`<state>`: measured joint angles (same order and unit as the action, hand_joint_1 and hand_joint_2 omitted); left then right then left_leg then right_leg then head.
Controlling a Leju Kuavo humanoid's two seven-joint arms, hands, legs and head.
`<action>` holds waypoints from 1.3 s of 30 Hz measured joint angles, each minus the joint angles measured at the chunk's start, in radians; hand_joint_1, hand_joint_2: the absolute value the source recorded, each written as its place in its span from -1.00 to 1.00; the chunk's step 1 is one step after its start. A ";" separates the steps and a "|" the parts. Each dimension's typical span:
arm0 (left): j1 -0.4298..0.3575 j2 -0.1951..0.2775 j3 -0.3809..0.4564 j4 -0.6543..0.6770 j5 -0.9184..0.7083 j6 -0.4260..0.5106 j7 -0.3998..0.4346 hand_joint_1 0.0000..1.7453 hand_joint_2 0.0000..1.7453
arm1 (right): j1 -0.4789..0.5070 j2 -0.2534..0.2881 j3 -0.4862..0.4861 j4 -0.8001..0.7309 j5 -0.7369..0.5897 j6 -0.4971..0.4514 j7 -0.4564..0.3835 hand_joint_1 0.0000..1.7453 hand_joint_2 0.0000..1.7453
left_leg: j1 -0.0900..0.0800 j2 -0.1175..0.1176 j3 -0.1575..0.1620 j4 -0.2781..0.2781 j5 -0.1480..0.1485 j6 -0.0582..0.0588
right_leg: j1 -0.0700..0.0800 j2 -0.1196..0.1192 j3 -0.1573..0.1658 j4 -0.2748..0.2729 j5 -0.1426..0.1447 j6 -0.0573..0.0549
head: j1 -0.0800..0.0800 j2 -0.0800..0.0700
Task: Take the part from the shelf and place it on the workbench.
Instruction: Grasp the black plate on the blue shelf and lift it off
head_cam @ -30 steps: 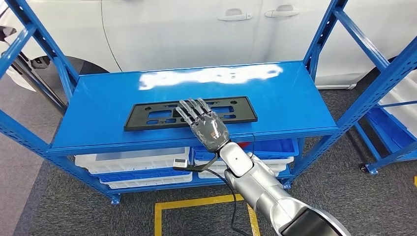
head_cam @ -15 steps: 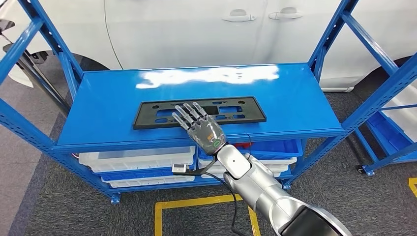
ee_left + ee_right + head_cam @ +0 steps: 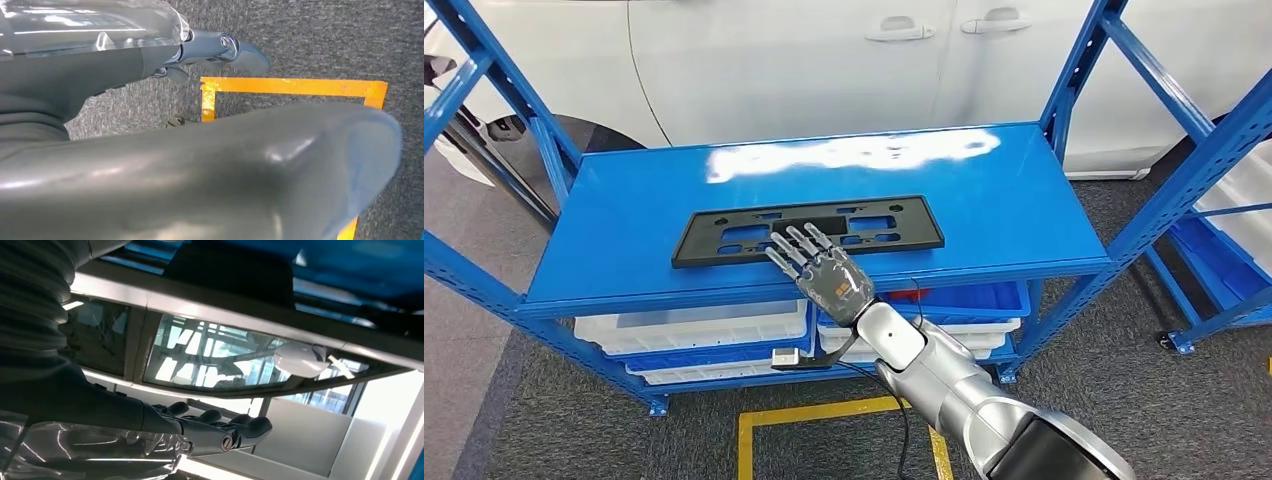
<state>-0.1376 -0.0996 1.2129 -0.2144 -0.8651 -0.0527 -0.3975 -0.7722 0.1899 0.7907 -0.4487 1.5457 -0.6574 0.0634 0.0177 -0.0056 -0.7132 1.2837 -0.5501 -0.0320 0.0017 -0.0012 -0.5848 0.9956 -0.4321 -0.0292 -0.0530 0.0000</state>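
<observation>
White car behind your blue shelf, grey carpet with yellow floor tape, black part near the shelf's front edge, your right hand over it, fingers spread, holding nothing.

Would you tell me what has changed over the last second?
The right hand has come down a little, its fingertips now over about the middle of the black part. It has taken hold of nothing. The part lies flat where it was.

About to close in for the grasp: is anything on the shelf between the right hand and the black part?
Nothing visible: the right hand is open, its fingers over the black part.
</observation>
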 joint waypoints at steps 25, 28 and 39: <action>-0.007 -0.003 -0.017 0.000 -0.006 -0.010 0.002 -1.00 -1.00 | -0.052 0.042 0.088 0.106 0.000 0.002 0.030 -1.00 1.00 | 0.000 -0.001 0.116 -0.237 0.082 0.007 | -0.005 0.002 -0.009 0.005 0.001 0.010 | 0.000 0.000; -0.006 -0.003 -0.017 0.000 -0.006 -0.010 0.003 -1.00 -1.00 | -0.056 0.047 0.088 0.109 0.000 0.002 0.030 -1.00 1.00 | 0.002 0.000 0.021 -0.044 -0.004 -0.003 | -0.004 0.001 -0.004 0.002 -0.002 -0.001 | 0.000 0.000; -0.004 -0.003 -0.018 0.000 -0.003 -0.009 0.003 -1.00 -1.00 | -0.064 0.050 0.087 0.116 0.000 0.002 0.027 -1.00 1.00 | -0.001 -0.001 0.115 -0.275 0.126 0.033 | 0.005 0.004 0.017 0.018 -0.039 0.031 | 0.000 0.000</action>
<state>-0.1413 -0.1028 1.1949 -0.2141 -0.8683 -0.0617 -0.3949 -0.8364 0.2399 0.8773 -0.3323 1.5456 -0.6550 0.0905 0.0168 -0.0070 -0.5980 1.0083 -0.4240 0.0014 0.0067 0.0024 -0.5674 1.0131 -0.4715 0.0016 -0.0529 0.0000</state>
